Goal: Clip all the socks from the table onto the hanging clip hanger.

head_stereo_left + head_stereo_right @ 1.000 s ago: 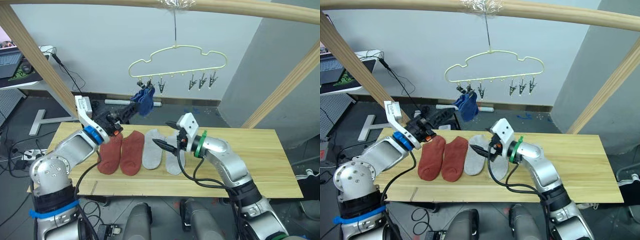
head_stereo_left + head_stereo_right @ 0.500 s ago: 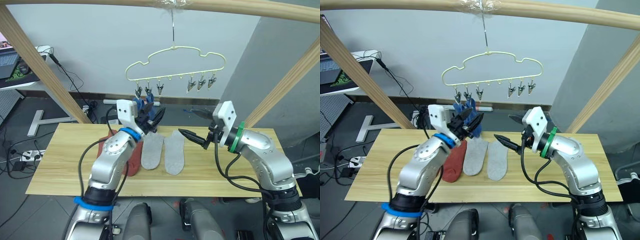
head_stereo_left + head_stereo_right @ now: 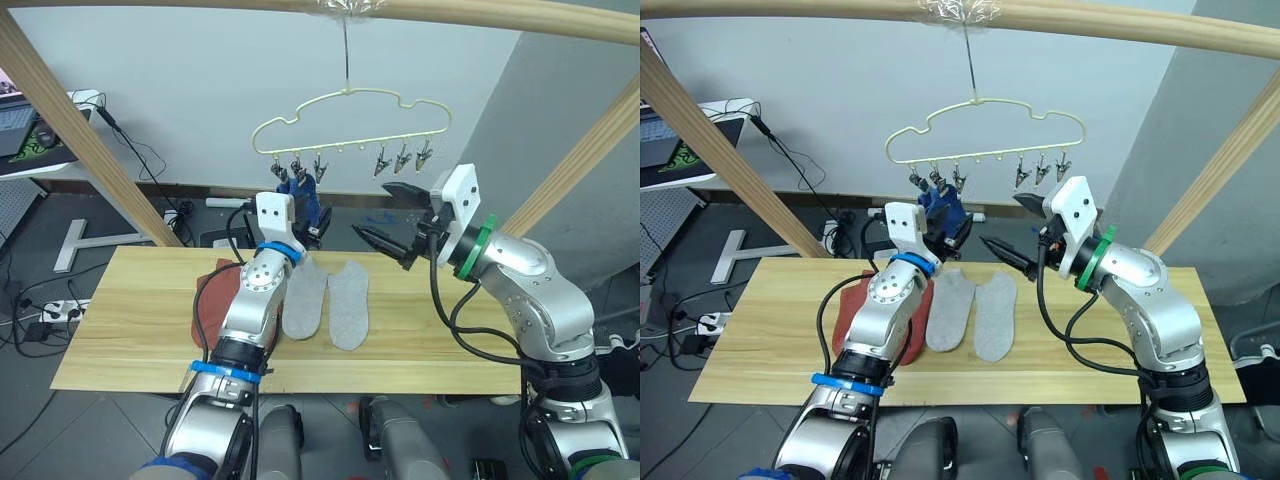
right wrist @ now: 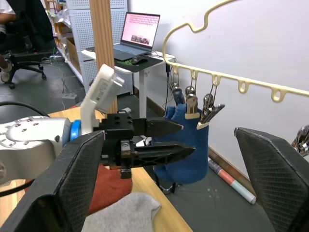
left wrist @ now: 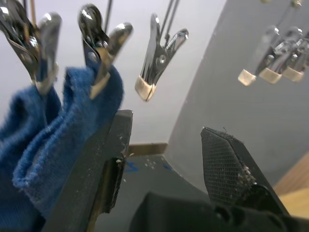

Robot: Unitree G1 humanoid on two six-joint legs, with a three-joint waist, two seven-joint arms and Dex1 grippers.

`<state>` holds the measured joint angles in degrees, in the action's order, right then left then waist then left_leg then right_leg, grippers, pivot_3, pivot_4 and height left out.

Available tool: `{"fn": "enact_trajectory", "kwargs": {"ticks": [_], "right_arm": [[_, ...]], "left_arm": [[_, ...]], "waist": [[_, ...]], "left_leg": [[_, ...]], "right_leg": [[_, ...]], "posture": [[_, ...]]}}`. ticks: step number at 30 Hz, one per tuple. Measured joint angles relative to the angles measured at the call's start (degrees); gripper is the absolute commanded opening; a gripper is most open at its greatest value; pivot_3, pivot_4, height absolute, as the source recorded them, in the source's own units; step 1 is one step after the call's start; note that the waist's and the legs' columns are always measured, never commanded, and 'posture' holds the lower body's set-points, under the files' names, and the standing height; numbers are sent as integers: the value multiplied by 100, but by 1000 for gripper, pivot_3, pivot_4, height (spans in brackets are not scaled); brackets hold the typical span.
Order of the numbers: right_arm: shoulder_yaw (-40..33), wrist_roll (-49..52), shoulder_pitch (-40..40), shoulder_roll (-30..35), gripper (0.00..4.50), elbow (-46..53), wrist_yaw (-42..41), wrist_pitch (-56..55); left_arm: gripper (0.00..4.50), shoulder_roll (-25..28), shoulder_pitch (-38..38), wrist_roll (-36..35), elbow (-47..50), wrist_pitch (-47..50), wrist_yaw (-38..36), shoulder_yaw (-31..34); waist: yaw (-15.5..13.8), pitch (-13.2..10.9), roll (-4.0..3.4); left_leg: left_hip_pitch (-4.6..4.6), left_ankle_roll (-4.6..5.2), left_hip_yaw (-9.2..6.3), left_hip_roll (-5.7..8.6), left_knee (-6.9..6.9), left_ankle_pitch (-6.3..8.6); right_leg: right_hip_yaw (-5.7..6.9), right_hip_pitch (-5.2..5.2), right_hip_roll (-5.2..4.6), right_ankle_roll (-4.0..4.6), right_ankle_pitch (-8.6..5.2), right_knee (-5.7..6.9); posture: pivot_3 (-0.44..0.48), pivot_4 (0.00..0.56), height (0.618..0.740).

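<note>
Clip hanger [image 3: 345,120]: pale-yellow wire, cloud outline, hung by its hook from the wooden pole [image 3: 480,12]; six dark clips along the bar
Blue socks [image 5: 46,130]: hanging under the left-end clips, each pinched in its own clip in the left wrist view
Left gripper [image 4: 166,138]: raised beside the blue socks, level with them, jaws parted narrowly, one finger against the fabric, nothing clamped
Right gripper [image 3: 385,215]: held up beside the hanger's right half, jaws wide, empty
Table [image 3: 130,330]: light wood planks
Grey socks [image 3: 330,305]: two, flat side by side at table centre
Rust-red socks [image 3: 212,310]: on the table left of the grey pair, partly behind the left arm
</note>
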<state>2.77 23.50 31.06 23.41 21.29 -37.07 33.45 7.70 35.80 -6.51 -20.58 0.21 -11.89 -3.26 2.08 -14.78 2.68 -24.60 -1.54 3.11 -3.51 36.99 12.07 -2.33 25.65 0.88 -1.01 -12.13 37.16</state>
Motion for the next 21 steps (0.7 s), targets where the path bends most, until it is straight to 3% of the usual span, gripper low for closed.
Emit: {"fn": "enact_trajectory", "kwargs": {"ticks": [8, 21], "right_arm": [[-12, 33, 108, 157, 4500, -10, -28, 16], [-102, 50, 106, 195, 4500, -129, -24, -39]], "left_arm": [[2578, -67, 651, 121, -873, -492, 2, 158], [2578, -146, 966, 336, -1102, -825, 4, 196]], "waist": [[47, 0, 0], [81, 0, 0]], "left_leg": [[-3, 1, 0, 0, -3, 0], [-5, 0, 0, 0, -1, 0]], "right_leg": [[0, 2, 0, -1, 1, -4], [0, 3, 0, -2, 1, -2]], "posture": [[-109, 231, 740], [-117, 237, 740]]}}
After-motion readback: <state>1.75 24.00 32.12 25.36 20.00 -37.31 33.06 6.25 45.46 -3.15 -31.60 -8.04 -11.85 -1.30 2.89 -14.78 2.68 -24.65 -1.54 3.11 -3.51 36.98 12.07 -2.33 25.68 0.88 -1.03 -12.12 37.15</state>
